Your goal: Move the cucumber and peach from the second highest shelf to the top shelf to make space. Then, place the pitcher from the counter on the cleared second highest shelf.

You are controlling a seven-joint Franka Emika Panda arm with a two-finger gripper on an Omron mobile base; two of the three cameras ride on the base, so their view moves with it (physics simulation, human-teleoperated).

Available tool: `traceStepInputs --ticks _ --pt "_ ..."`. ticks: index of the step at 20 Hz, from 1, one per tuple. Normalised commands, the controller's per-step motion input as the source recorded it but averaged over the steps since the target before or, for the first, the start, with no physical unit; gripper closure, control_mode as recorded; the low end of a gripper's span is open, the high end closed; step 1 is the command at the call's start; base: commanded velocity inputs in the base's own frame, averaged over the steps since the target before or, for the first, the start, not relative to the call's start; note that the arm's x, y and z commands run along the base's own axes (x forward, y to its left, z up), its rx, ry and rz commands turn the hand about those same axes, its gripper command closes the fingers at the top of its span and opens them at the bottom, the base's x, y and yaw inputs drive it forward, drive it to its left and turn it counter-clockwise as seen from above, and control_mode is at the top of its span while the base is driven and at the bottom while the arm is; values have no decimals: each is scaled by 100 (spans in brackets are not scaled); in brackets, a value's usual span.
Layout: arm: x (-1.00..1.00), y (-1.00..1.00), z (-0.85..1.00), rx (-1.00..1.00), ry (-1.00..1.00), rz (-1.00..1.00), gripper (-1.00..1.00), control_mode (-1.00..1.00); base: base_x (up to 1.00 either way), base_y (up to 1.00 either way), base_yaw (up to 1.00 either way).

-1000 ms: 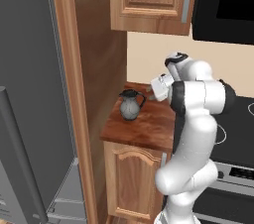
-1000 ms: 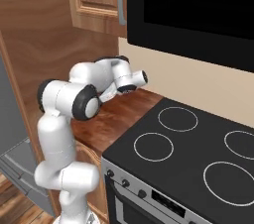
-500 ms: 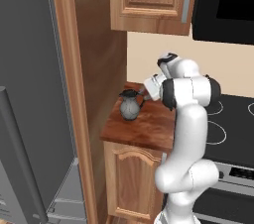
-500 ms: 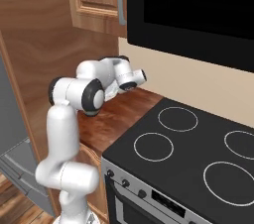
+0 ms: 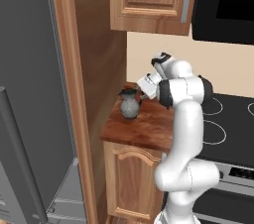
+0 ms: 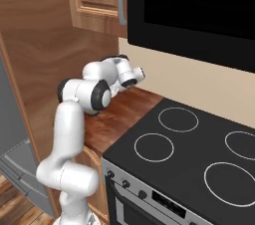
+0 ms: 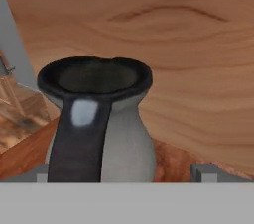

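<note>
Pitcher [image 5: 129, 106]: stood upright on the counter [image 5: 144, 130], close to the tall wood side panel [image 5: 96, 59], dark handle facing the hand camera.
End effector [image 5: 143, 91]: jaws spread wide, holding nothing, level with the pitcher's neck, just beside it.
Stove [image 6: 199, 159]: right of the counter.

White glossy arm [image 5: 184, 134] – rounded segments, dark joint bands.

black stove [image 6: 189, 154], upper wooden cabinet [image 5: 154, 0], grey fridge door [image 5: 30, 94]
</note>
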Motion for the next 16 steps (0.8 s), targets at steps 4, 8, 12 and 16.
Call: traceStepInputs --ticks 4,8,12,16 --pt "0 48 -28 -4 -2 8 100 -100 0 0 0" --pt "0 7 -1 0 0 0 100 -100 0 0 0" --pt "-26 0 -8 0 -1 0 100 -100 0 0 0" --pt "-80 0 -15 0 -13 -11 100 -100 0 0 0"
